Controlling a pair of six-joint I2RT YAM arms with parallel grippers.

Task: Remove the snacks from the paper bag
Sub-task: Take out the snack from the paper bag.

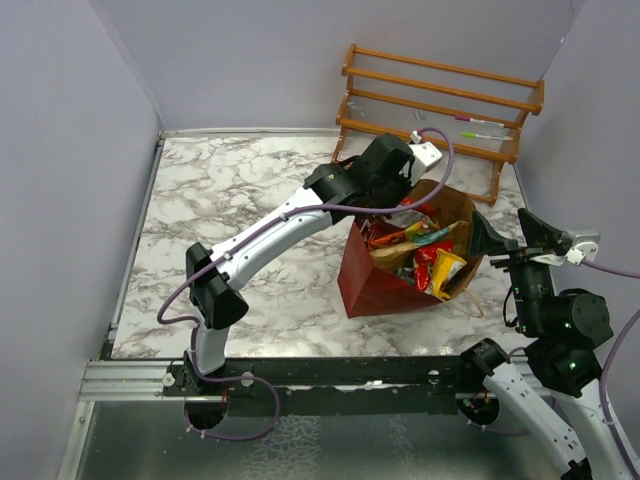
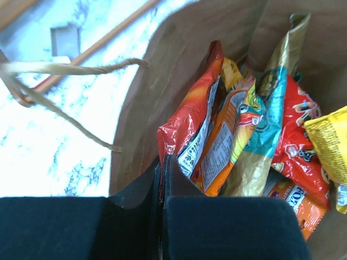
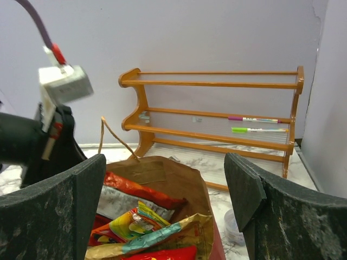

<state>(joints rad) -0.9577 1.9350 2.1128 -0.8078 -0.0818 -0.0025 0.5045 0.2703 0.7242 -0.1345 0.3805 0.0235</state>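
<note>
The paper bag (image 1: 372, 285), red outside and brown inside, stands open on the marble table, full of snacks (image 1: 425, 252). My left gripper (image 1: 397, 203) reaches into the bag's far left side. In the left wrist view it (image 2: 161, 162) is shut on the edge of a long red packet (image 2: 184, 127), beside an orange packet (image 2: 222, 146), a teal and gold one (image 2: 265, 124) and a yellow one (image 2: 328, 141). My right gripper (image 1: 497, 243) is open and empty just right of the bag. In its own view it (image 3: 162, 203) frames the bag's rim (image 3: 179, 179) and packets (image 3: 135, 219).
An orange wooden rack (image 1: 440, 100) stands at the back right, with a purple marker (image 3: 255, 118) and a green marker (image 3: 257, 130) on its shelves. A small clear cup (image 3: 233, 225) sits on the table right of the bag. The bag's twisted handle (image 2: 65, 67) hangs over the table. Walls close in on three sides.
</note>
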